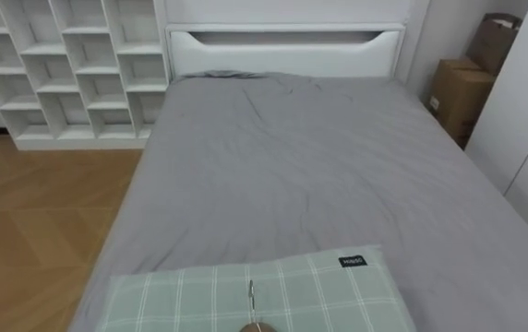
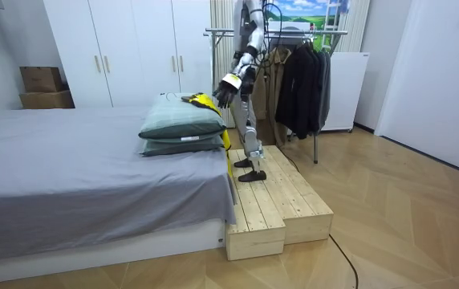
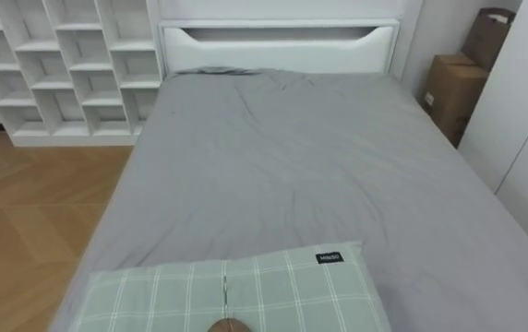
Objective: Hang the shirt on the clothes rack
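Item: yellow garment, draped over the pillows' edge, directly beneath the left hand. Its long axis seemingly runs down from the hand, toward the platform. I cannot tell whether the hand grips it.

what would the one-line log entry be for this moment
stance: on pale wooden platform at foot of grey bed | left hand: by yellow item on stacked green checked pillows | behind: dark clothes on metal rack

A small dark label on the green checked pillow carries white print too small to read.
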Tool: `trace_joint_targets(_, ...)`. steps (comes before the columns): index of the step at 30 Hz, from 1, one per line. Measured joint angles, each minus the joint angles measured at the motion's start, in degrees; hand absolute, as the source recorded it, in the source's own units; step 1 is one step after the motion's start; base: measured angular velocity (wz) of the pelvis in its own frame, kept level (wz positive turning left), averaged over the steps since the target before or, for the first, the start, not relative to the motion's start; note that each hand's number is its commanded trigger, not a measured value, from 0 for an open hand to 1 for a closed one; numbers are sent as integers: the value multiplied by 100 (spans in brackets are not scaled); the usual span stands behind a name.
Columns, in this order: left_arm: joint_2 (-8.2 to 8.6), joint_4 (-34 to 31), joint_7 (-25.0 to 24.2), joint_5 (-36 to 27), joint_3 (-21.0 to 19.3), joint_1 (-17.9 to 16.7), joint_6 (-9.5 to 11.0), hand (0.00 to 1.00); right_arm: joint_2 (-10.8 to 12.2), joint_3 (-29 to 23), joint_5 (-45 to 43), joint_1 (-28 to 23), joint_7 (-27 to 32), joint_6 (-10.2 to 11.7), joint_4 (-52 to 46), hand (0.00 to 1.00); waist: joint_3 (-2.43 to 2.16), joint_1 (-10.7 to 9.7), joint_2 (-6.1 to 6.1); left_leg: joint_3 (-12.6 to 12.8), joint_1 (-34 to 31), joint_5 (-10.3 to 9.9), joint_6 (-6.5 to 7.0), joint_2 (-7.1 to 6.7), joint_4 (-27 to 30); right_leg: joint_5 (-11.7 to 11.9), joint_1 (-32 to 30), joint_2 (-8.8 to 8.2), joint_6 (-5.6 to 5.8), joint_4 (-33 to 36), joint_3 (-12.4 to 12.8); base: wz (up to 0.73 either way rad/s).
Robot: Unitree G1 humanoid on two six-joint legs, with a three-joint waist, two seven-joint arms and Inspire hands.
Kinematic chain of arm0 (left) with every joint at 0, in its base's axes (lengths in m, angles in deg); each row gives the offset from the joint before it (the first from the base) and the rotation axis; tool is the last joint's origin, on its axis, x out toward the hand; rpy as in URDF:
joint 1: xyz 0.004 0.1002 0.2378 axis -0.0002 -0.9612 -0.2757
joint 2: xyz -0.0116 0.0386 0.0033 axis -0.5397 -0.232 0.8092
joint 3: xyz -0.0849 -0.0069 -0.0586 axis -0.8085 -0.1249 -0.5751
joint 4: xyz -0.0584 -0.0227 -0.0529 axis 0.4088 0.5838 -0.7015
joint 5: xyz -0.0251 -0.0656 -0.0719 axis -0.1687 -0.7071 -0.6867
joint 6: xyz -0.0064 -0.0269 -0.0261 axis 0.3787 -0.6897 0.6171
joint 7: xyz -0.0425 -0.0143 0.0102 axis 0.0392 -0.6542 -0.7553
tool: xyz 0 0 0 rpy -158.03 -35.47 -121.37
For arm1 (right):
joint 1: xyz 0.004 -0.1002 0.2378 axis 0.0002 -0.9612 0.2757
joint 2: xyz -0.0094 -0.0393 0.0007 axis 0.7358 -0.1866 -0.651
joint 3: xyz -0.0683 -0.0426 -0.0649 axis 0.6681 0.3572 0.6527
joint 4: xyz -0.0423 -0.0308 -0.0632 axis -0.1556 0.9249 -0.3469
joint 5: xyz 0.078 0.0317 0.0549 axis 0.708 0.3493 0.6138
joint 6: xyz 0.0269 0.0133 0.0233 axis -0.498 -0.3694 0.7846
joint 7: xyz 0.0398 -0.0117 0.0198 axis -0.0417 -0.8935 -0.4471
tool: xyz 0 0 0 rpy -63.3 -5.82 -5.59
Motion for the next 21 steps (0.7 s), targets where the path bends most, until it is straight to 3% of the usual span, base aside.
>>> trace_joint_targets(6,-17,-32,63,850,380,75,50,0,-46,-1,-1,7,-45,46,13,0,1,-154,23,0,38,1,-1,4,-2,2,6,-5,-1,-4,6,0)
trace_joint_targets(12,-41,-632,82,1243,547,116,92,0,-45,1,12,30,-47,47,14,0,10,-242,-18,0,29,1,0,-1,-2,2,5,-12,-1,-7,-3,0)
trace_joint_targets(14,-44,-631,86,1395,611,209,108,0,-46,1,9,31,-47,50,14,0,30,-252,-35,1,26,1,0,-1,-1,2,0,-10,0,-7,1,0)
trace_joint_targets(21,-55,-632,89,1777,880,349,148,0,-64,6,10,57,-41,69,13,0,31,-257,-14,67,-39,2,1,3,-1,1,-90,1,0,-21,94,-6)
